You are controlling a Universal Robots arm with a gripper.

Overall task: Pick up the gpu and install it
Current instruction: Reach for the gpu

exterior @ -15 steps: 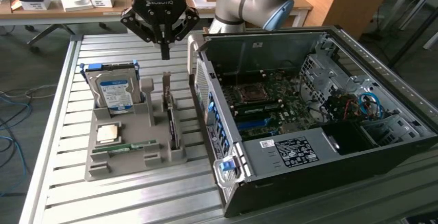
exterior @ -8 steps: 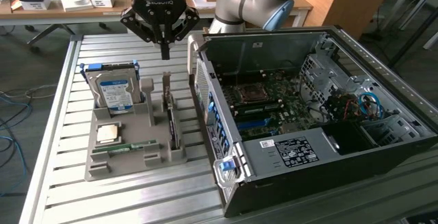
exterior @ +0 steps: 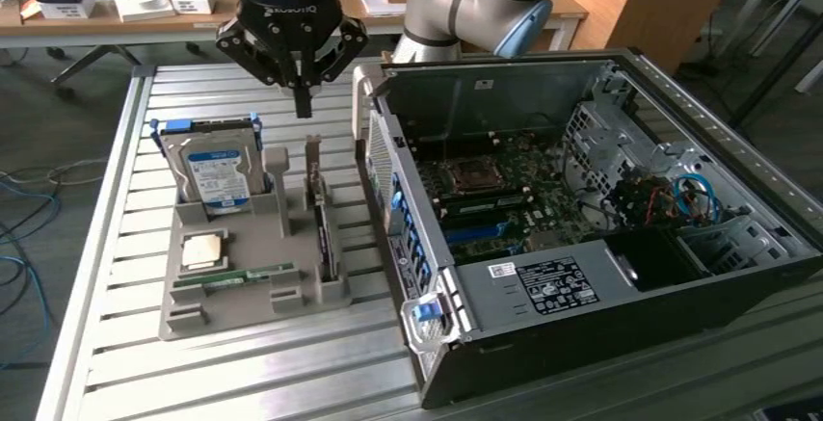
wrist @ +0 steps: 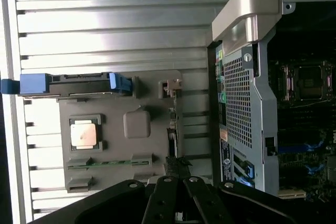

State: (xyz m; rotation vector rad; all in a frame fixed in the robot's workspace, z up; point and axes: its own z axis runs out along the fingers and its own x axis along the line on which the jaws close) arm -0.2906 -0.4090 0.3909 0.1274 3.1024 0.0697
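GPU (exterior: 324, 238) standing on edge in grey tray (exterior: 251, 238), directly below claw | claw (exterior: 304, 103) pinched shut, holding nothing, hanging clear above the card's bracket end | hard drive (exterior: 216, 178) to exterior view's left of claw | open computer case (exterior: 541, 281) to its right | slatted worktop (exterior: 129, 363) underneath

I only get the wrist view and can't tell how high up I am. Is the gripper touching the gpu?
Observer: No. In the exterior view the gripper hangs above the gpu, with a clear gap between them.
Operator: What's the thing with blue ends?
Observer: A hard drive standing on edge; its broad face has a blue-and-white label.
Operator: Is anything deep inside the computer?
Observer: Blue cables loop inside the open case, toward the exterior view's right.
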